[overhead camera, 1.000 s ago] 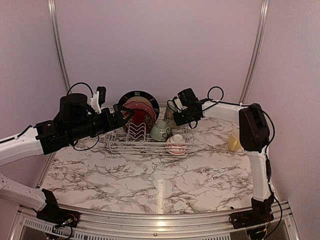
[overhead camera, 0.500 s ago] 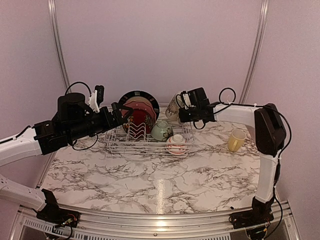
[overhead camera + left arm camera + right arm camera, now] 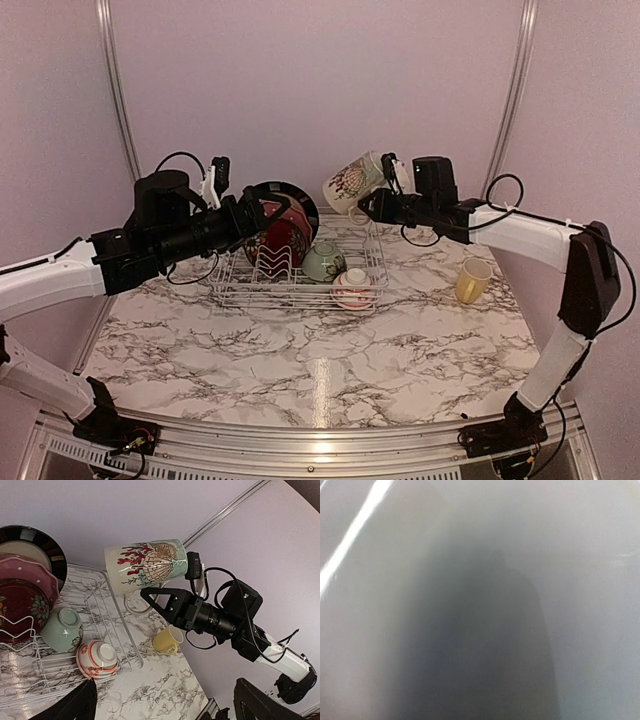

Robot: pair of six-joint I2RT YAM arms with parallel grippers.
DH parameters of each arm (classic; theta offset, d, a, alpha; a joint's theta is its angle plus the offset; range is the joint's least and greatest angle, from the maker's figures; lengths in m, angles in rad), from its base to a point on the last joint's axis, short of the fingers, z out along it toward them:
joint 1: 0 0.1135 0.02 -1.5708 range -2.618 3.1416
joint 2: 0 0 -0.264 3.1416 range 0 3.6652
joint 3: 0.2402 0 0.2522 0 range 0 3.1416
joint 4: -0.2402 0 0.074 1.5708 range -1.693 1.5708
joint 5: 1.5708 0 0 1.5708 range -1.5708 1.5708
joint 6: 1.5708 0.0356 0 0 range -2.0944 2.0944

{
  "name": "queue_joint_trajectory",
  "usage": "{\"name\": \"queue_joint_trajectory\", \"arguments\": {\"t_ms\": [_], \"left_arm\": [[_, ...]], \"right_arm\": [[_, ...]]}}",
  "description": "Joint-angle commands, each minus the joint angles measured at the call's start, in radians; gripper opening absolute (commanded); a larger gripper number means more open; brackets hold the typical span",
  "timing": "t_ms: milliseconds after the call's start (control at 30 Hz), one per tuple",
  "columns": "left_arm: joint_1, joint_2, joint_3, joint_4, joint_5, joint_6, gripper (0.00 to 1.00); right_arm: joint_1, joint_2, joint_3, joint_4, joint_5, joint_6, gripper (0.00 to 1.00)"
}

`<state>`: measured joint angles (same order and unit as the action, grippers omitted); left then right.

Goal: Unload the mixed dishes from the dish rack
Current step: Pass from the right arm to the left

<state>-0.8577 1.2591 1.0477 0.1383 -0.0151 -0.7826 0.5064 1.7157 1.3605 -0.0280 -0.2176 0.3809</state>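
Observation:
My right gripper [image 3: 370, 202] is shut on a cream mug [image 3: 350, 183] with a red coral pattern, held tilted in the air above the back right of the white wire dish rack [image 3: 300, 300]. In the left wrist view the mug [image 3: 147, 567] hangs over the rack [image 3: 125, 640], with the right fingers [image 3: 167, 600] at its rim. Upright plates [image 3: 283, 225] stand at the rack's back left; a pale green bowl [image 3: 322, 262] and a red-white bowl [image 3: 352, 288] lie upside down. My left gripper [image 3: 262, 215] is open beside the plates. The right wrist view is a grey blur.
A yellow mug [image 3: 470, 280] stands on the marble table to the right of the rack, also in the left wrist view [image 3: 167, 640]. Metal rails run up the back wall on both sides. The right arm stretches across above the yellow mug.
The right gripper has lifted the cream mug up out of the rack's back right corner. The left arm has risen a little and moved closer to the plates.

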Motion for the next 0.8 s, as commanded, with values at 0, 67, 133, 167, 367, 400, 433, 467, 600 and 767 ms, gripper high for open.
{"name": "queue_joint_trajectory", "arguments": {"t_ms": [0,67,133,167,367,400,433,467,600,767], "left_arm": [[-0.003,0.059,0.048,0.190,0.100,-0.071,0.96],[-0.002,0.091,0.067,0.236,0.134,-0.097,0.95],[-0.001,0.121,0.081,0.293,0.172,-0.130,0.94],[0.001,0.134,0.085,0.324,0.192,-0.151,0.94],[0.008,0.197,0.087,0.464,0.278,-0.234,0.96],[0.008,0.197,0.085,0.465,0.278,-0.238,0.96],[0.009,0.194,0.078,0.465,0.275,-0.238,0.96],[0.008,0.189,0.068,0.466,0.265,-0.238,0.97],[0.009,0.179,0.047,0.477,0.256,-0.238,0.97],[0.010,0.196,0.060,0.525,0.298,-0.259,0.90]], "right_arm": [[-0.006,-0.120,-0.067,0.257,-0.241,0.157,0.00],[-0.006,-0.155,-0.116,0.327,-0.332,0.238,0.00],[-0.004,-0.181,-0.158,0.383,-0.404,0.307,0.00],[-0.001,-0.198,-0.175,0.402,-0.426,0.329,0.00],[0.008,-0.274,-0.260,0.488,-0.510,0.431,0.00],[0.009,-0.287,-0.268,0.497,-0.515,0.446,0.00],[0.010,-0.298,-0.275,0.501,-0.518,0.454,0.00],[0.012,-0.307,-0.277,0.497,-0.521,0.458,0.00],[0.036,-0.306,-0.273,0.511,-0.559,0.487,0.00],[0.066,-0.289,-0.275,0.564,-0.581,0.527,0.00]]}}
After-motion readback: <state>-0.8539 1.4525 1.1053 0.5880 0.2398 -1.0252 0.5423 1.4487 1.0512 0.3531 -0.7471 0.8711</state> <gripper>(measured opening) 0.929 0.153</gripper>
